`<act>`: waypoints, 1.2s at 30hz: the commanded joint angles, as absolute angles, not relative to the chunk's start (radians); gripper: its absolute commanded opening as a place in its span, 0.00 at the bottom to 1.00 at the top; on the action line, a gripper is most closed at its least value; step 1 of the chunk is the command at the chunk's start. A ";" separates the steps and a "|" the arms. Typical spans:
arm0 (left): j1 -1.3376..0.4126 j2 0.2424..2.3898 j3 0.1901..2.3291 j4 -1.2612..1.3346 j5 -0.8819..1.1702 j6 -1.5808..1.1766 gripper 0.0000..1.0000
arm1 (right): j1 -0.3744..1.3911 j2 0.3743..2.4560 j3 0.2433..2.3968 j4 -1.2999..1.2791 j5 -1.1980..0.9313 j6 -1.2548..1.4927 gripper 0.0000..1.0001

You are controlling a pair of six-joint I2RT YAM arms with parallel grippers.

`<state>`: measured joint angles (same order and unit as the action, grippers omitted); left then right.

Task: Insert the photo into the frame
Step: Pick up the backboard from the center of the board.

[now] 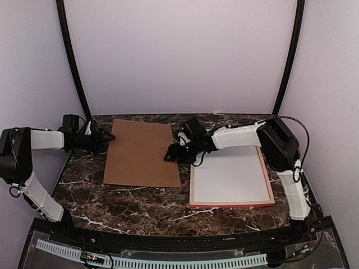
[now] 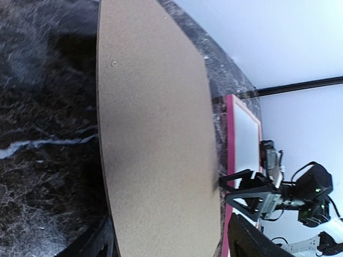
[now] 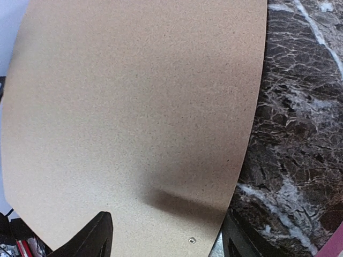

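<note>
The frame [image 1: 192, 190], pale wood on top with pink outer sides, lies flat on the right of the marble table, and a plain white sheet [image 1: 230, 175] fills it. The photo is hidden from every view. A brown backing board [image 1: 140, 152] lies left of the frame. My left gripper [image 1: 107, 138] is at the board's far left edge, open, with its fingers [image 2: 99, 242] above that edge. My right gripper [image 1: 170, 154] is at the board's right edge, also open. One of its dark fingers [image 3: 96, 235] hangs over the board [image 3: 134, 96] and the other sits by the rim.
The dark marble table [image 1: 140, 207] ends at a black rail in front. White walls and two black poles close the back. A narrow strip of marble separates the board [image 2: 155, 134] from the frame [image 2: 229, 139]. The right arm [image 1: 241, 135] reaches across the frame's far edge.
</note>
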<state>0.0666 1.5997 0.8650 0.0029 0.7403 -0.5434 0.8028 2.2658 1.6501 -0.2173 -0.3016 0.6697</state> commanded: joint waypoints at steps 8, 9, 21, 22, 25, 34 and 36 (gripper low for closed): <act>0.027 1.393 0.876 0.052 1.007 -0.629 0.70 | 0.837 2.266 1.550 -0.092 -0.528 0.623 0.69; 0.024 1.386 0.876 0.048 1.007 -0.629 0.69 | 0.837 2.269 1.546 -0.075 -0.546 0.623 0.69; 0.008 1.304 0.996 -0.292 0.804 -0.520 0.55 | 0.838 2.280 1.502 -0.004 -0.626 0.613 0.67; 0.007 1.303 1.000 -0.299 0.801 -0.521 0.53 | 0.838 2.281 1.499 -0.003 -0.628 0.615 0.66; 0.007 1.296 1.000 -0.306 0.799 -0.531 0.51 | 0.838 2.284 1.496 0.027 -0.637 0.620 0.66; 0.007 1.294 1.044 -0.392 0.751 -0.492 0.32 | 0.838 2.288 1.491 0.053 -0.663 0.622 0.66; 0.008 1.299 1.050 -0.403 0.756 -0.481 0.27 | 0.839 2.290 1.492 0.061 -0.673 0.627 0.66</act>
